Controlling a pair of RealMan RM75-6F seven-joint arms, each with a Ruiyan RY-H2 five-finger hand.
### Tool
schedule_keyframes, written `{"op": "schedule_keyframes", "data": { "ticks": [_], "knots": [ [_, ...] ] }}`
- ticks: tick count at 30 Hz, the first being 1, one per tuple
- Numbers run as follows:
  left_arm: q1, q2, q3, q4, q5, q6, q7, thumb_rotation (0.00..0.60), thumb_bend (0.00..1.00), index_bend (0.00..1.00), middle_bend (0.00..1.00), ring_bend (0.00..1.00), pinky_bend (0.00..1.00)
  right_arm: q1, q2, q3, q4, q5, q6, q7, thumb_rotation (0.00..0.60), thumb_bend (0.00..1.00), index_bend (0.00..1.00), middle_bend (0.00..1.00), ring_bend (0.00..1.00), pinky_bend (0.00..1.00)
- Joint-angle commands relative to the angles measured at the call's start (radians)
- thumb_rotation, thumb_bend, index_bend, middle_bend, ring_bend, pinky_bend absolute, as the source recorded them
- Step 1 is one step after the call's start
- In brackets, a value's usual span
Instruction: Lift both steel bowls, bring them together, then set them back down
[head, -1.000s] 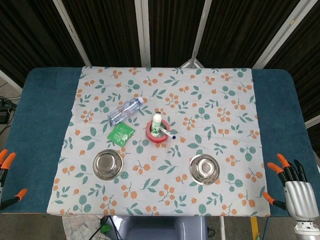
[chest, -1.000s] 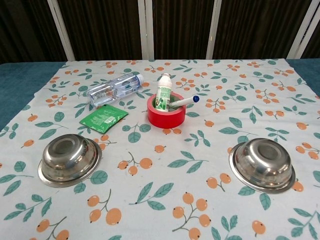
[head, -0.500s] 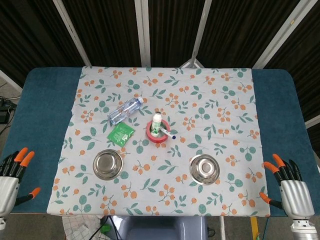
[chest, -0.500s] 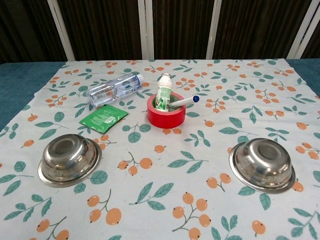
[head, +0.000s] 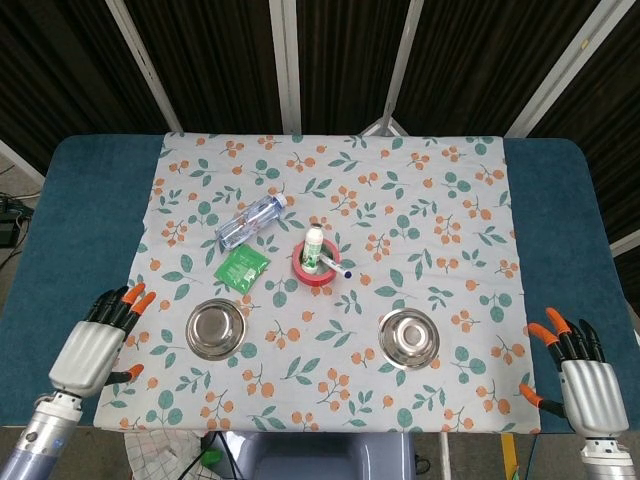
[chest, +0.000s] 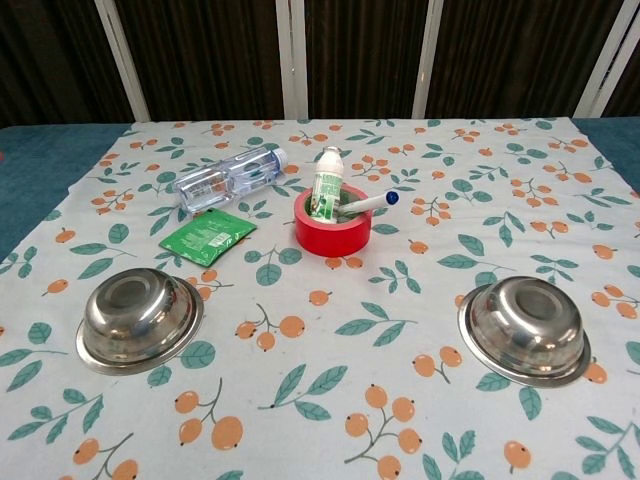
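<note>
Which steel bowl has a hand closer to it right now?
The left bowl, beside the green packet; the left hand is nearer it than the right hand is to the other.

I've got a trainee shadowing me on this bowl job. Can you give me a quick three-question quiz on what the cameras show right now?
1. True or false: the left robot hand already holds the left steel bowl.
2. Which lies directly behind the left steel bowl? A) green packet B) water bottle C) right steel bowl
3. Fill in: the small white bottle and the marker stand inside the red ____.

Key: 1 false, it holds nothing; 2 A; 3 tape roll.
</note>
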Motion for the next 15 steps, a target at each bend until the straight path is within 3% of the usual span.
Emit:
{"op": "schedule_keyframes", "data": {
  "ticks": [1,7,15],
  "knots": [
    [-0.103,-0.028,-0.055,-0.089,-0.202,-0.122,0.199,0.600,0.00,0.06,0.00,0.00,0.07,-0.001,-0.001,0.001,0.000,0.002,0.001,0.000,0.600,0.13,0.23,0.08,0.11,0.00],
    [-0.178,-0.110,-0.088,-0.099,-0.404,-0.120,0.391,0.600,0.00,0.06,0.00,0.00,0.07,-0.003,-0.002,0.003,0.002,0.004,0.005,0.001,0.600,0.13,0.23,0.08,0.11,0.00],
    [-0.277,-0.208,-0.097,-0.029,-0.536,-0.180,0.435,0.600,0.00,0.06,0.00,0.00,0.07,-0.001,-0.005,0.004,0.003,0.001,0.005,0.007,0.600,0.13,0.23,0.08,0.11,0.00]
  ]
}}
